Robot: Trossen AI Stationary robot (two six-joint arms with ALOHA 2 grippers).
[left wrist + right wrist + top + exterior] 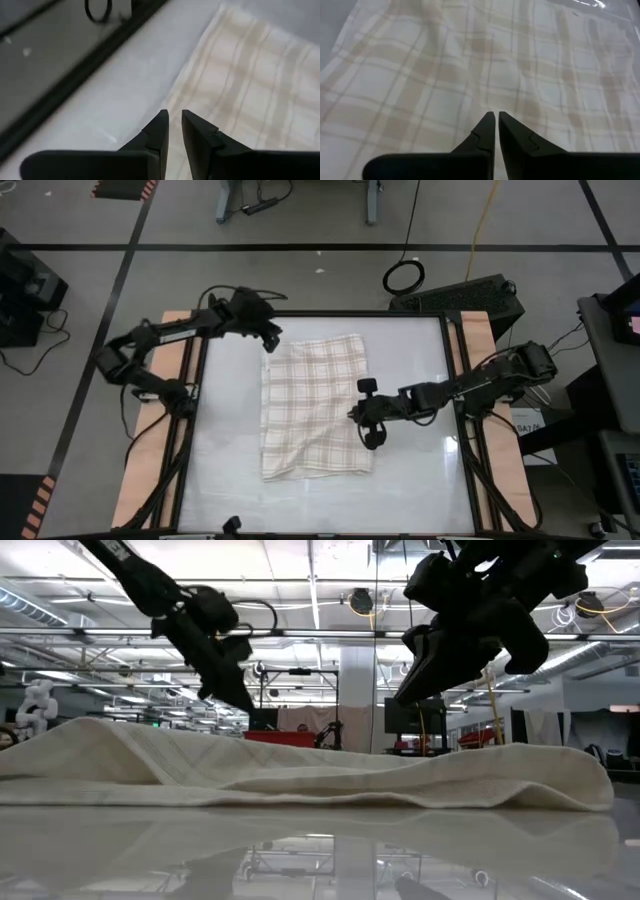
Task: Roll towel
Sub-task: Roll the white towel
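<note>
The towel (pixel 313 408), cream with a beige plaid check, lies spread on the white table top, rumpled along its near edge. In the low view the towel (pixel 300 770) is a low wrinkled mound. My left gripper (pixel 272 343) hovers by the towel's far left corner, slightly open and holding nothing. In its wrist view the left gripper (pixel 175 117) points at the towel's edge (pixel 190 85). My right gripper (pixel 353 414) hangs shut above the towel's right side. The right wrist view shows the right gripper (pixel 496 116) over the plaid cloth (pixel 485 60). Both hang clear of the cloth in the low view.
A black frame (pixel 350 314) borders the table, with wooden boards (pixel 478 330) at its sides. Bare white table top (pixel 230 430) lies left of the towel and toward the near edge. A black ring (pixel 404 277) and a dark case (pixel 455 292) sit beyond the far edge.
</note>
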